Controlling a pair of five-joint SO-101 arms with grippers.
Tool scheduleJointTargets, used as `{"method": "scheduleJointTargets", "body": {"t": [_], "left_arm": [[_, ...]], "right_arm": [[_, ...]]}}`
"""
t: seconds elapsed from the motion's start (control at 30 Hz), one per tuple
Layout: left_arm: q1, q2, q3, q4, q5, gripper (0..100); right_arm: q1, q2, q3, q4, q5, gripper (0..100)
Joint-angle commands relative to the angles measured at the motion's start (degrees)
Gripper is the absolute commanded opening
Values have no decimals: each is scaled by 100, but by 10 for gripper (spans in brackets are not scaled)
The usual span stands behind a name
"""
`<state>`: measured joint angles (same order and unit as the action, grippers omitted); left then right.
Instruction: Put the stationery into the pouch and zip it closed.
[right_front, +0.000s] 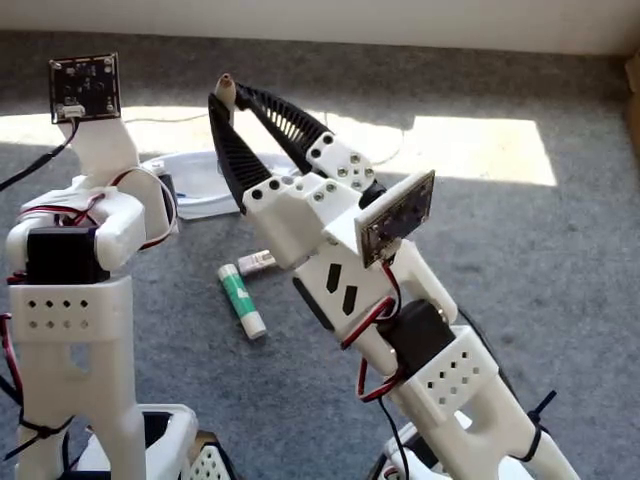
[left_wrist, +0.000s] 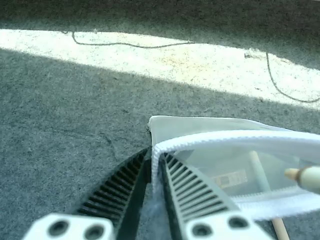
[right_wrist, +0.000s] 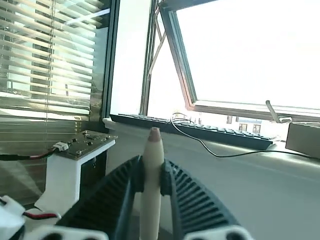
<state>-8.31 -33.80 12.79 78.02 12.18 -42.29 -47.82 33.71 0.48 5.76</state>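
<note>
A clear pouch (left_wrist: 210, 125) with a white zip rim (left_wrist: 240, 140) lies on the grey carpet; in the high view the pouch (right_front: 205, 180) is beside the left arm. My left gripper (left_wrist: 156, 157) is shut on the end of that rim, holding the mouth apart. A thin wooden stick (left_wrist: 260, 175) shows through the pouch wall. My right gripper (right_wrist: 151, 172) is shut on a cream pen (right_wrist: 151, 165) and is raised above the pouch, pen tip (right_front: 228, 84) pointing up. A green glue stick (right_front: 239, 300) and a small white item (right_front: 257, 263) lie on the carpet.
A cream rod end (left_wrist: 306, 178) pokes in at the pouch mouth. A thin cable (left_wrist: 130, 44) crosses the sunlit strip of carpet beyond the pouch. Open carpet (right_front: 520, 260) lies to the right of the right arm.
</note>
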Motion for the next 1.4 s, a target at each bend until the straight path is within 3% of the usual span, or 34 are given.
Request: {"method": "scheduleJointTargets", "body": {"t": [0.0,0.23,0.47,0.6,0.73,1.03,1.37], "left_arm": [[48,48,101,-53,0,7],[48,48,101,-53,0,7],[48,48,101,-62,0,7],[48,48,101,-53,0,7],[48,48,101,-44,0,7],[40,48,101,-62,0,7],[-277,48,92,-79,0,7]], "right_arm": [[-57,22,-251,66,70,5],[-136,22,312,66,97,5],[-418,22,804,75,1213,9],[-435,22,813,110,1310,33],[-435,22,760,1121,1073,118],[-400,-40,-110,2756,1002,119],[444,-31,-1912,6299,105,119]]}}
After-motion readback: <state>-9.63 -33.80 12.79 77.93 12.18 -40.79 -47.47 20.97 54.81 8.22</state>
